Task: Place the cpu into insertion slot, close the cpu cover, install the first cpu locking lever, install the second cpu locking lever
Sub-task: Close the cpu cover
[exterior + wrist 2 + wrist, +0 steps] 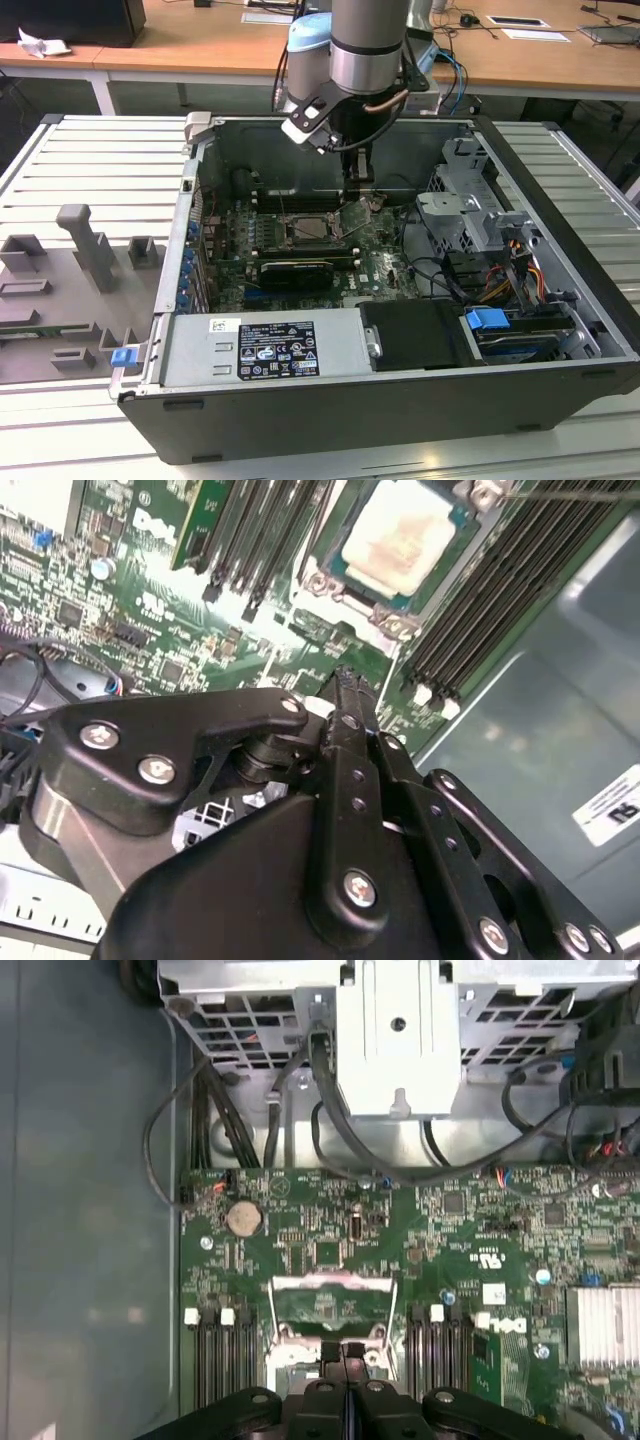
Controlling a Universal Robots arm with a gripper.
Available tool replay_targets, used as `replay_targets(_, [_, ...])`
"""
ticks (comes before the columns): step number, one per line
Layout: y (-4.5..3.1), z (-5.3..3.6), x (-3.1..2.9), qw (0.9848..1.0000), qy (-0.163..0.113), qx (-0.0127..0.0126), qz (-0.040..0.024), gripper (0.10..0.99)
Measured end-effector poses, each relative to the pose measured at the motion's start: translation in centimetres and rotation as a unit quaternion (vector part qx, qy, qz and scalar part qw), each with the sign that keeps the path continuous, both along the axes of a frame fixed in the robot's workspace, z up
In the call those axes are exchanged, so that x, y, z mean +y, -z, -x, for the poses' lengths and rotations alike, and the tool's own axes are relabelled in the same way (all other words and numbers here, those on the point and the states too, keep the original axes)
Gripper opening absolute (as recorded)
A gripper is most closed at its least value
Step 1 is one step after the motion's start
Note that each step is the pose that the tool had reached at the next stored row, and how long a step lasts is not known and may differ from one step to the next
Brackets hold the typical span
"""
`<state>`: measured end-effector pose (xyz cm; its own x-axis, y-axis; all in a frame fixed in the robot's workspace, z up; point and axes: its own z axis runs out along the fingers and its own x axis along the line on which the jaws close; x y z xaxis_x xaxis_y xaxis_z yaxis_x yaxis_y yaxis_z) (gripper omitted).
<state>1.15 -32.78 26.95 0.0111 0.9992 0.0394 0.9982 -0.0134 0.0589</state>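
Your claw point(342, 1352) is clenched, its fingertips pressed together with nothing between them, and it hangs low over the board point(300, 1222) inside the open case point(330, 420). You can see the cpu point(403, 535) seated in the slot point(392, 626). The cover point(330, 1282) stands tilted up, just beside the claw's tips.

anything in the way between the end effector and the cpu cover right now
Nothing visible. In the first wrist view the end effector sits right by the cpu cover, which appears raised off the insertion slot, with no cable or part between them. The cpu lies in the slot.
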Motion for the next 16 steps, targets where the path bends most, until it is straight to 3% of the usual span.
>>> replay_targets(16, [0.22,-2.13,0.00,1.0000,0.000,0.0000,0.0000,0.106])
